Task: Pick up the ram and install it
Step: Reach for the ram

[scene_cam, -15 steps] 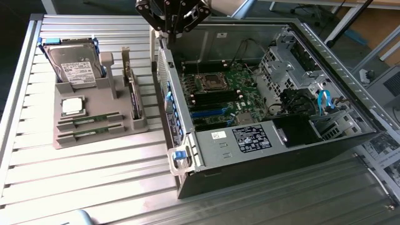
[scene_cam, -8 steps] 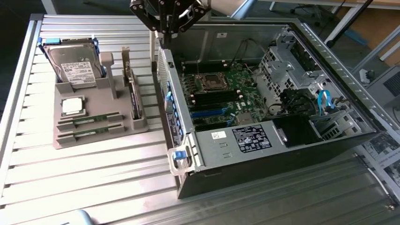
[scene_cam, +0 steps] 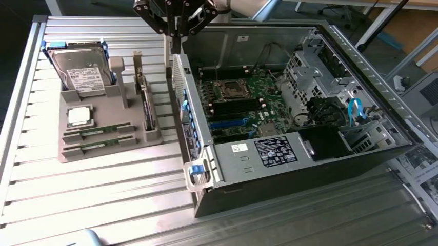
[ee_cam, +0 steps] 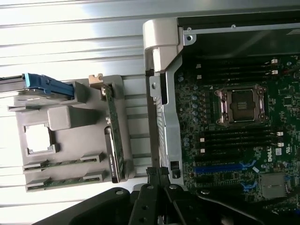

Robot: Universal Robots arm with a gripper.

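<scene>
Two ram sticks (scene_cam: 97,131) (scene_cam: 96,144) lie on edge in the front slots of a grey holder (scene_cam: 102,154) on the exterior view's left; the wrist view shows them as thin green strips (ee_cam: 63,164) (ee_cam: 63,179). My gripper (scene_cam: 176,38) hangs over the far end of the open computer case's left wall, beyond the holder. Its dark fingers (ee_cam: 157,174) are shut together with nothing between them. Inside the case, the motherboard (scene_cam: 263,87) shows black memory slots (ee_cam: 236,138) beside the processor socket (ee_cam: 241,105).
The holder also carries a silver hard drive (scene_cam: 82,69) in blue rails, a square processor chip (scene_cam: 80,115) and a longer green card (scene_cam: 145,105) standing on edge. Cables and a drive cage (scene_cam: 321,113) fill the case's far side. Ribbed metal table (scene_cam: 102,205) all around.
</scene>
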